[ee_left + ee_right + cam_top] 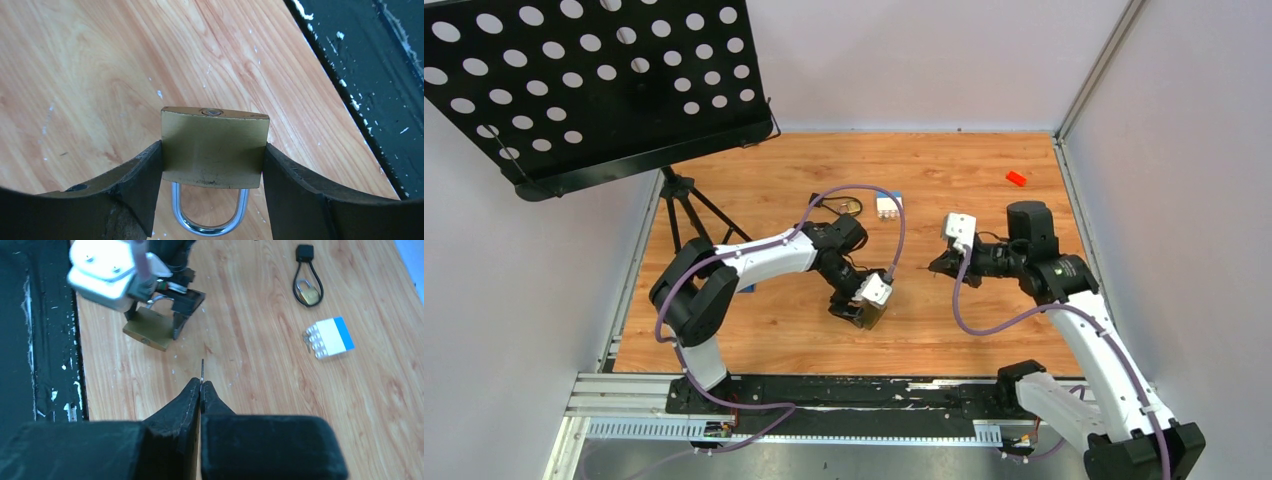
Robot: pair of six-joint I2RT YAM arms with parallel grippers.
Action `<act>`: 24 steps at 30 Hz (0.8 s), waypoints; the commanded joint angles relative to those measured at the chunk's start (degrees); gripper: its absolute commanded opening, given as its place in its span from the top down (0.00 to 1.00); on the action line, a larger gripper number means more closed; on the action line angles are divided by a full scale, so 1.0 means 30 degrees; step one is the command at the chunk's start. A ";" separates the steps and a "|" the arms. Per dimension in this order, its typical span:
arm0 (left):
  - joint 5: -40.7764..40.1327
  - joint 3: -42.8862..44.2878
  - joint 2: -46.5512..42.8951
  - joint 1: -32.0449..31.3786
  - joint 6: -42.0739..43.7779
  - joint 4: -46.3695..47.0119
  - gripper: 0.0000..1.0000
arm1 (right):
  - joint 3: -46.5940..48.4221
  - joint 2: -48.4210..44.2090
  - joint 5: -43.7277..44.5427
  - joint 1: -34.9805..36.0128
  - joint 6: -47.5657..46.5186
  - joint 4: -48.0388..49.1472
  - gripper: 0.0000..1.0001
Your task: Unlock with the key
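My left tool [212, 152] is clamped on the big brass padlock [214, 137], one finger against each side of its body. It holds the padlock low over the tabletop [100, 75], with the steel shackle [210, 227] toward my wrist and the keyhole face away from it. To the right of that padlock and clear of it, my right tool [201, 386] is pressed together on the key [202, 369], whose thin blade juts past the fingertips. Farther beyond the padlock are a small brass padlock [309, 292] lying inside the loop of a black cable [295, 285] and a white-and-blue block [332, 336]. A red piece [1016, 178] sits farthest off, to the right.
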 commanded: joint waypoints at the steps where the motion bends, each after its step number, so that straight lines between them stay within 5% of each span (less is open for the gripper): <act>1: 0.2882 0.0538 -0.1780 0.0417 -0.0129 0.0273 1.00 | -0.0490 -0.1314 0.0291 0.1696 -0.1190 0.0620 1.00; 14: 0.3891 0.2226 -0.3153 0.0823 0.0003 -0.3264 1.00 | -0.2410 -0.3365 0.6144 0.9445 -0.4366 0.2526 1.00; 24: 0.4738 0.2634 -0.3397 0.0794 -0.0852 -0.3828 1.00 | -0.3986 -0.3451 0.9185 1.2324 -0.6628 0.5540 1.00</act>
